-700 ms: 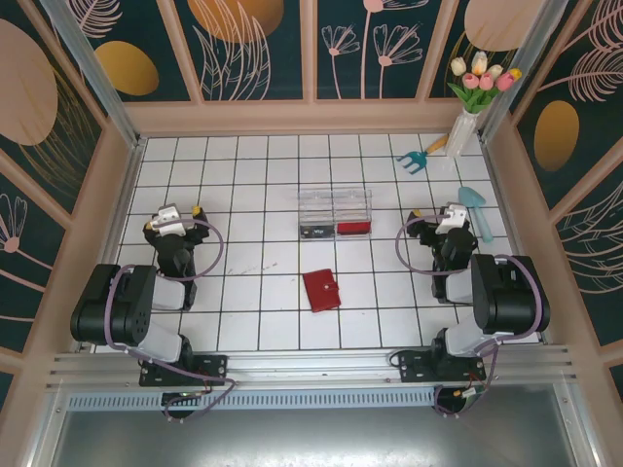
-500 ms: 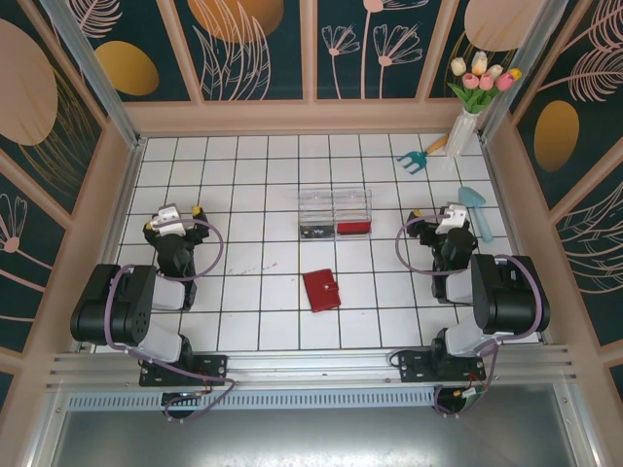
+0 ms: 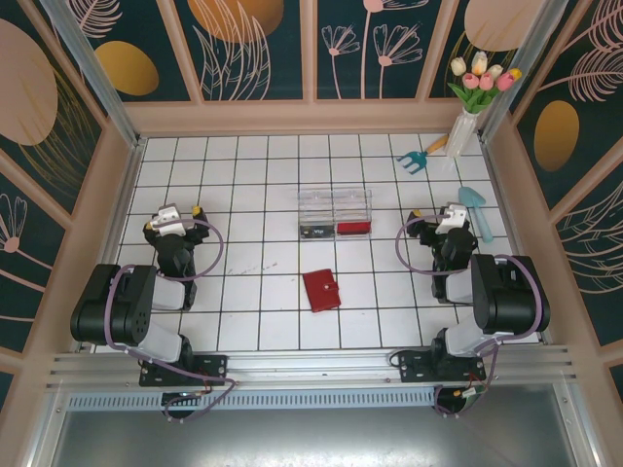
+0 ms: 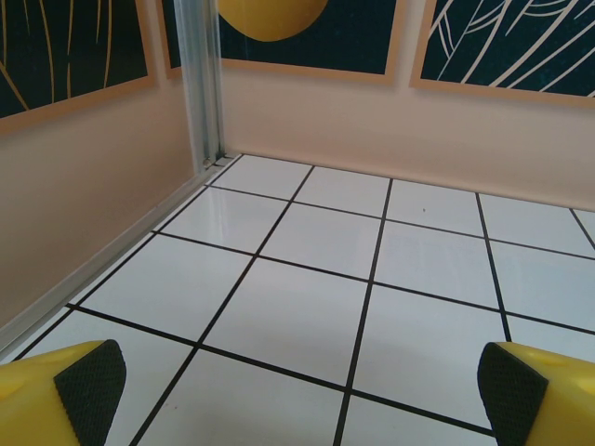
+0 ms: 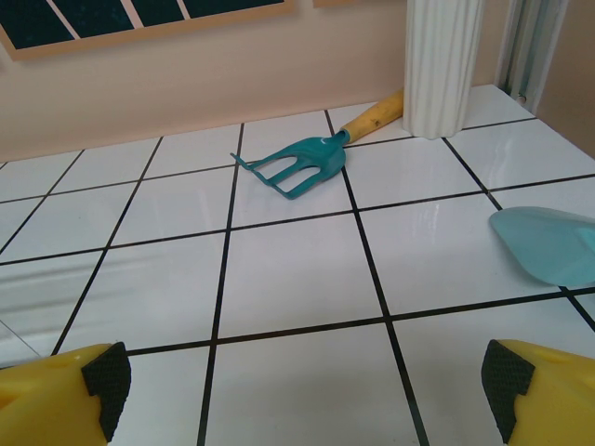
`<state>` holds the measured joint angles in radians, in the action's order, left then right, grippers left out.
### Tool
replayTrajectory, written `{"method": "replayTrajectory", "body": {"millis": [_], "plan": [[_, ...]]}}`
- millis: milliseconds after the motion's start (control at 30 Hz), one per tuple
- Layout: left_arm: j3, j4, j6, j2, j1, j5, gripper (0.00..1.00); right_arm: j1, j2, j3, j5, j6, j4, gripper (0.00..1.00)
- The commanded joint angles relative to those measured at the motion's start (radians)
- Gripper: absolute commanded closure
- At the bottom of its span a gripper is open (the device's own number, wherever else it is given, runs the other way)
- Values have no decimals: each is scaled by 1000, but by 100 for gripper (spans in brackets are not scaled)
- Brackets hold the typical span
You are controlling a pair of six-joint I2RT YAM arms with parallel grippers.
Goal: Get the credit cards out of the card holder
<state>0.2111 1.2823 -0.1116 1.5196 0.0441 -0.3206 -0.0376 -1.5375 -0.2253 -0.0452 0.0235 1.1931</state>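
Card holder [image 3: 321, 290] lies folded shut on the tiled surface [image 3: 263, 321], between the two arms and nearer them than the clear tray [image 3: 335, 206]. Left hand [image 3: 175, 216] and right hand [image 3: 445, 216] are released, empty, well apart from it.

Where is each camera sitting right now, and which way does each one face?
Top external: above and behind the arm bases, looking down on the tiled table; shows both arms, left gripper, right gripper, and the card holder between them.
Left wrist: low over the tiles, facing the far-left corner; its own yellow fingertips stand wide apart.
Right wrist: low, facing the far-right corner with rake, vase and scoop; its own fingertips are wide apart.
Shared: top external and right wrist both show rake, vase and scoop.
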Motion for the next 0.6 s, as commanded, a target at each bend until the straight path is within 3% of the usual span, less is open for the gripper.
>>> {"method": "replayTrajectory", "body": {"millis": [0, 133, 200, 267, 367, 467, 533, 567], "plan": [[2, 39, 8, 0, -6, 17, 1, -3, -2, -17, 2, -10, 37, 1], [48, -85, 11, -66, -4, -1, 1, 24, 60, -20, 79, -15, -17, 1], [164, -364, 3, -131, -4, -26, 1, 37, 160, -64, 133, 1, -190, 1], [285, -610, -78, -161, -3, -147, 1, 39, 253, -104, 168, 50, -326, 1], [484, -1008, -349, -198, -4, -298, 1, 37, 387, -129, 170, 167, -458, 1], [608, -1227, -483, -229, -4, -103, 1, 9, 496, -192, 171, 411, -654, 1], [577, -1211, -552, -290, -4, 23, 1, -1, 540, -253, 244, 593, -855, 1], [539, -1177, -583, -331, -4, 88, 1, -9, 552, -282, 220, 628, -920, 1]]}}
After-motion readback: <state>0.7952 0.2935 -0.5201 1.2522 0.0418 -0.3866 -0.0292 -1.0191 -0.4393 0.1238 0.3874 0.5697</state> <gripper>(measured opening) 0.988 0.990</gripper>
